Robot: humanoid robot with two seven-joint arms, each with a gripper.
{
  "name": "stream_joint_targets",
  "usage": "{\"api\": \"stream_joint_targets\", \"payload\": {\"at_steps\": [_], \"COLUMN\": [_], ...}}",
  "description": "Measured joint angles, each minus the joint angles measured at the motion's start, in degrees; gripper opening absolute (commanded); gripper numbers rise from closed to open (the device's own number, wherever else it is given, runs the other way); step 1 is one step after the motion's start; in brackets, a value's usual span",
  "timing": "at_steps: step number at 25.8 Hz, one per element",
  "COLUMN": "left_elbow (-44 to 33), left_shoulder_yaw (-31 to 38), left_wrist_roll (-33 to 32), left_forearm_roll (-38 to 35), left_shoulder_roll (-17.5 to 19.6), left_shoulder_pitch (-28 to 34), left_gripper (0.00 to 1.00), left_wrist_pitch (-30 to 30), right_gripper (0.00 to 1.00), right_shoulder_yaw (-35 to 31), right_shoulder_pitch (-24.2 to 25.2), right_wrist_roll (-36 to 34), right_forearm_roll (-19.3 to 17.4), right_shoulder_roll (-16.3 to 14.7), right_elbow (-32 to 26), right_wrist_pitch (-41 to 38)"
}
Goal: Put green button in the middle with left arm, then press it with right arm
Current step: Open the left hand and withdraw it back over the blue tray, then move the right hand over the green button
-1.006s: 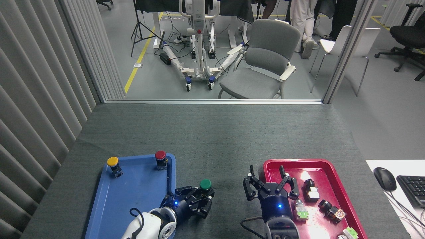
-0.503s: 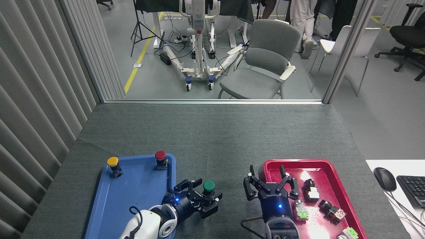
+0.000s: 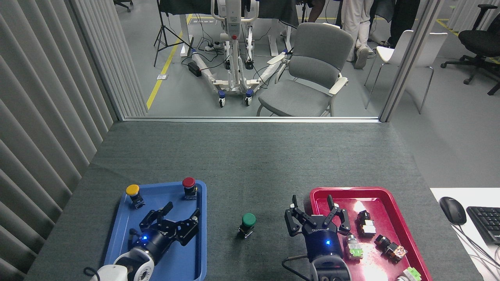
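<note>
The green button [image 3: 247,224] stands upright and free on the bare grey table middle [image 3: 250,171], between the two trays. My left gripper [image 3: 182,209], on its white wrist, hovers open over the blue tray [image 3: 117,238], well left of the button, with nothing between its fingers. My right gripper [image 3: 312,207], with white lettering and a blue light, is open at the red tray's left edge, a short way right of the button.
A yellow button [image 3: 133,194] and a red button [image 3: 189,187] stand at the blue tray's far end. The red tray [image 3: 386,193] holds several small switch parts. A mouse [image 3: 452,210] and keyboard [image 3: 484,223] lie at the far right.
My left gripper opened, let go of the green button on the table and drew back left over the blue tray. The right gripper barely moved.
</note>
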Motion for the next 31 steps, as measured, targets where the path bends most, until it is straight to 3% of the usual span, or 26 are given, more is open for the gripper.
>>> {"api": "stream_joint_targets", "payload": {"at_steps": [7,12,14,18,24,31], "left_elbow": [-2.10,-0.47,-0.30,-0.50,-0.43,-0.69], "left_shoulder_yaw": [5.95,8.15,8.40,8.51,8.53,8.67], "left_wrist_roll": [1.99,3.76,4.13,5.50,13.22,14.09], "left_forearm_roll": [-0.28,-0.62,-0.73,-0.93,-1.91,-5.24], "left_shoulder_roll": [-0.13,-1.14,-1.23,-1.04,-0.95,-0.83], "left_shoulder_pitch": [3.59,4.52,4.61,5.03,6.63,5.86], "left_gripper": [0.99,0.99,0.99,0.99,0.99,0.99], "left_wrist_pitch": [12.06,15.81,16.45,16.77,16.87,16.75], "right_gripper": [0.99,0.99,0.95,0.75,0.50,0.06], "right_shoulder_yaw": [0.10,0.16,0.22,1.56,3.83,6.21], "right_shoulder_pitch": [-0.04,-0.04,-0.05,-0.23,-0.60,-0.79], "right_wrist_roll": [0.11,0.12,0.12,0.39,1.90,5.61], "right_forearm_roll": [0.02,0.05,0.05,0.05,0.05,0.05], "right_shoulder_roll": [0.06,0.07,0.07,0.13,0.30,1.02], "right_elbow": [0.01,0.01,0.02,0.31,0.55,0.56], "right_wrist_pitch": [-0.07,-0.23,-0.37,-0.57,-3.83,-8.69]}}
